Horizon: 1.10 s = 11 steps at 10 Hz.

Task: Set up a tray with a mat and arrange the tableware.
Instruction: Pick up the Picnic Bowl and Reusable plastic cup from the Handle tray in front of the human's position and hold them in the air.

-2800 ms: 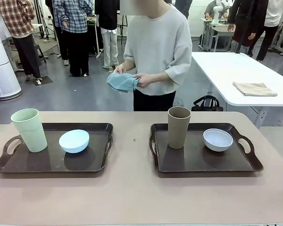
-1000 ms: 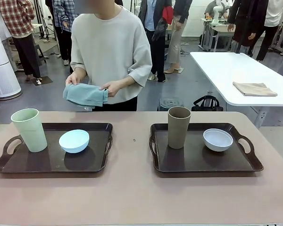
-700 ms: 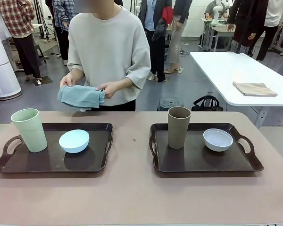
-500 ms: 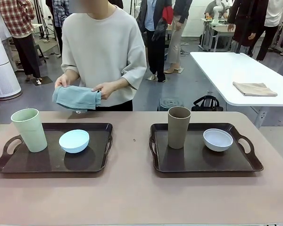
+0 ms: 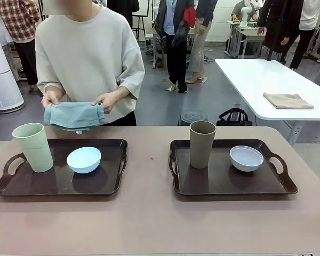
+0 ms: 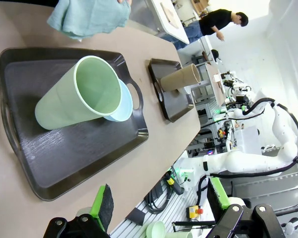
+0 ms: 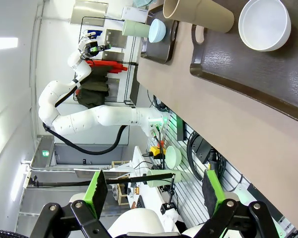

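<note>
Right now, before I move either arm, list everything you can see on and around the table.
trays: two, dark brown, left tray and right tray, side by side on the table
pale green cup: one, upright, left tray's left part
light blue bowl: one, left tray, right of that cup
brown cup: one, upright, right tray's left part
white bowl: one, right tray
teal cloth: one, folded, above the table's far edge
beige cloth: one, white table behind
person's hands: two, holding the teal cloth
left gripper, right gripper: open, empty
</note>
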Motion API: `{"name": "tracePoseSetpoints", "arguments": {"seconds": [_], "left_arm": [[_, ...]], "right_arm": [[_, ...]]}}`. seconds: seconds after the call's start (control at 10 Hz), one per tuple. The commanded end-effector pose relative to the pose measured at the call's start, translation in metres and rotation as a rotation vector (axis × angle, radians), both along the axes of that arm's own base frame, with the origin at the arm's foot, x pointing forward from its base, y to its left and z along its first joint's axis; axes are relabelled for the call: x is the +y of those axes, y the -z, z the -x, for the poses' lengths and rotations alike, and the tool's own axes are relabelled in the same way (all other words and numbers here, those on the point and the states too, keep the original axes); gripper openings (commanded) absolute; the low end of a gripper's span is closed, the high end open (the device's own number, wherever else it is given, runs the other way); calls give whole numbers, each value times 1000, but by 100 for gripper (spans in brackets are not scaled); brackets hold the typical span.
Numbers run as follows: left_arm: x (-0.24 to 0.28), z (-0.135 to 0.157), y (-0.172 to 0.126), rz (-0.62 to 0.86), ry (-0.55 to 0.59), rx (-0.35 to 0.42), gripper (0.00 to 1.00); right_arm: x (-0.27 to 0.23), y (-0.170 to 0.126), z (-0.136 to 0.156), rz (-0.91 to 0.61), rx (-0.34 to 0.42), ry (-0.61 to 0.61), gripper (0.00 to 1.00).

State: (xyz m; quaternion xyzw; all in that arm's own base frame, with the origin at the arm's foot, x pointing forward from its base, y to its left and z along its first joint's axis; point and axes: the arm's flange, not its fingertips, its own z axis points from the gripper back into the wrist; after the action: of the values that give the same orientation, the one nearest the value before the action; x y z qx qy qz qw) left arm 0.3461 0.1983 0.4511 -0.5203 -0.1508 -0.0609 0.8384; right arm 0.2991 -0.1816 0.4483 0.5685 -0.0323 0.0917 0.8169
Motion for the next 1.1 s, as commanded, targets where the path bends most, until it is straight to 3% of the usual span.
{"name": "tracePoseSetpoints", "arguments": {"seconds": [0.0,1.0], "left_arm": [[0,-1,-2,21,-5,-9,100],[0,-1,-2,21,-5,-9,100]], "right_arm": [[0,1,0,-20,-11,-5,100],[0,1,0,-20,-11,-5,100]]}}
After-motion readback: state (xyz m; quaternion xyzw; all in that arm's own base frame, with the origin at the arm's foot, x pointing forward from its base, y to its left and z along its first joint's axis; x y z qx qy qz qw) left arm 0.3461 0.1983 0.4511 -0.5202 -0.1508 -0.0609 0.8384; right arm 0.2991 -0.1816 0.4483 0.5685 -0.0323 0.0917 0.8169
